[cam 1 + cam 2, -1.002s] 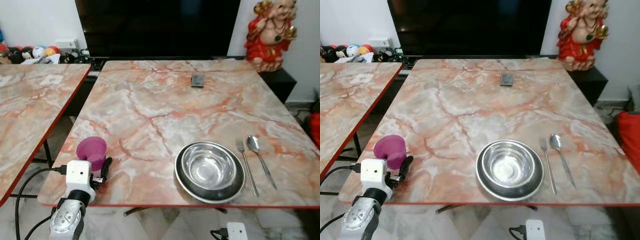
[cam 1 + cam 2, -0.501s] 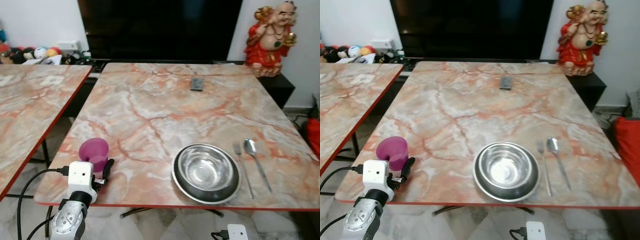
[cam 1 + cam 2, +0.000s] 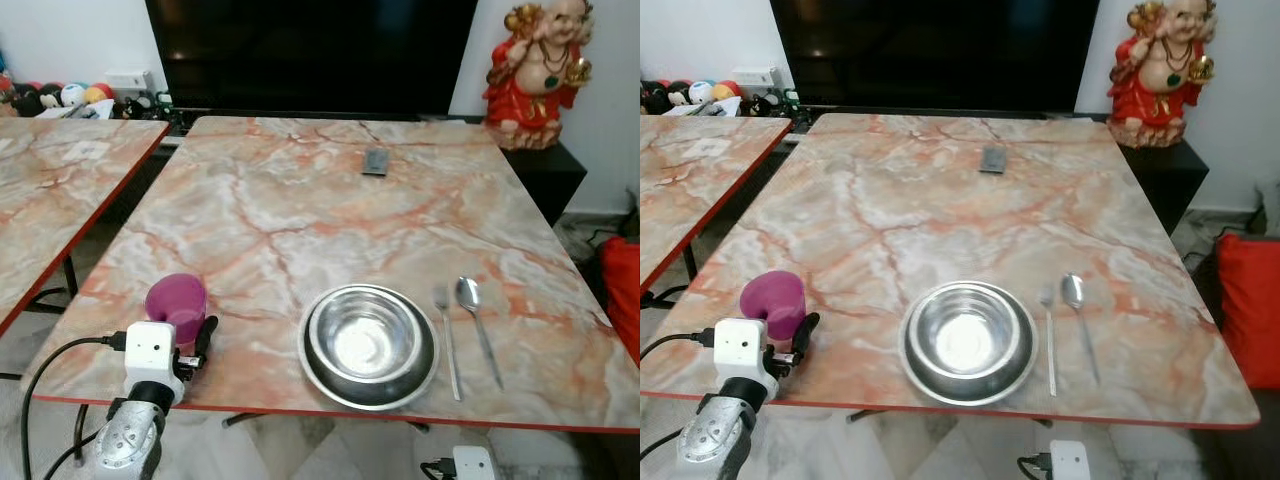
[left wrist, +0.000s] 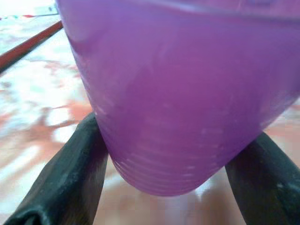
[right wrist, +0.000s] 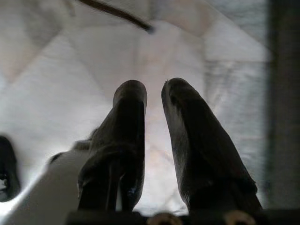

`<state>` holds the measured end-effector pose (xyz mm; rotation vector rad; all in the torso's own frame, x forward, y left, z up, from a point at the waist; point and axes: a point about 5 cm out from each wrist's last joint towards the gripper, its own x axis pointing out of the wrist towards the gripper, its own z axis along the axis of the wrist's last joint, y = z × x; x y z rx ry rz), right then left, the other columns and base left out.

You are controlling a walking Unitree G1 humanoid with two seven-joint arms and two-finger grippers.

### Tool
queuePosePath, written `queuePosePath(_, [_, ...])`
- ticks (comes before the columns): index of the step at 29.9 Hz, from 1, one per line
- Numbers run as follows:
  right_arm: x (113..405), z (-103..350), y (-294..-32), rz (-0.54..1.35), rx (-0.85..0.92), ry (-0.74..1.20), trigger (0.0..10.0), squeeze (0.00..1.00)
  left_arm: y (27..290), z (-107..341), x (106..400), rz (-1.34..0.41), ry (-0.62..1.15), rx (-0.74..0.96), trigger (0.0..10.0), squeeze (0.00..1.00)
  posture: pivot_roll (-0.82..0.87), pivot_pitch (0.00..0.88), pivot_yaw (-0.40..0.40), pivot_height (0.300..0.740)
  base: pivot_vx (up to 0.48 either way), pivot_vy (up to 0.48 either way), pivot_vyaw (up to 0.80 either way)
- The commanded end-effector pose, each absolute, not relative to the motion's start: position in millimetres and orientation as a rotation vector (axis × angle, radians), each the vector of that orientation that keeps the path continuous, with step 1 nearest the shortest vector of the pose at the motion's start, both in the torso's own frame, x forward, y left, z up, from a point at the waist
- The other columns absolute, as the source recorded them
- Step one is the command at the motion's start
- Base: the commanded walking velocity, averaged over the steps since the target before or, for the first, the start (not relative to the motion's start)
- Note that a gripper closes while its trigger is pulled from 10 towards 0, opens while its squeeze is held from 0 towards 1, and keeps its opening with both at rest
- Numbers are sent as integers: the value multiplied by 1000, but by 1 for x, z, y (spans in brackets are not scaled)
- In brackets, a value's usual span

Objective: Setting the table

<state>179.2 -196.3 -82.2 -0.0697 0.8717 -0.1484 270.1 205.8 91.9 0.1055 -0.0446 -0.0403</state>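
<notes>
Up front, near the left corner of the marble counter (image 3: 330, 200): purple cup (image 3: 176, 304), upright, close to the near edge. Left pincer (image 3: 190, 345) clamped on the cup, one black finger (image 4: 65, 178) pressed to each side of its lower part, as seen from the wrist view, where the cup (image 4: 187, 93) looms large with the counter just beneath. White camera block of the left wrist just off the counter's edge, black cable trailing away to the left.

Right of the cup, well apart: steel bowl (image 3: 368, 343) seated in a steel plate (image 3: 325, 375), both near the front edge. Just beside the plate on its right: fork (image 3: 447, 338), then spoon (image 3: 476, 325), side by side, not touching, handles toward the near edge.

Farther back, near the middle of the far side: small dark remote (image 3: 376, 161), lying flat.

Right pincer (image 5: 154, 91) hanging low over pale floor tiles, fingers nearly together with a narrow gap between the tips, holding nothing.

Beyond the counter: large dark TV screen (image 3: 310, 50) and a red figurine (image 3: 537, 60) on a dark stand at the right. To the left, a second marble counter (image 3: 50, 190); behind it, a row of coloured toys (image 3: 50, 98).
</notes>
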Motion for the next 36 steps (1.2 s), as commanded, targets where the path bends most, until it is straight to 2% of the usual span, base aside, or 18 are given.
queuePosePath(1, [178,-83,-192,-146,-57,878,10000,0,213,95,270,-20,-43,120,10000,0,-5,73,-5,740,0,0,0])
queuePosePath(17, [179,-83,-192,-143,-55,880,10000,0,210,103,279,-103,-53,118,10000,0,-6,81,-5,740,0,0,0])
queuePosePath(23, [178,-84,-193,-153,-43,883,10000,0,210,101,279,-89,-43,101,10000,0,-6,79,-7,740,0,-425,0])
queuePosePath(36, [177,-84,-194,-137,-54,890,10000,0,214,100,274,-44,-56,89,10000,0,2,62,-21,740,0,0,-113])
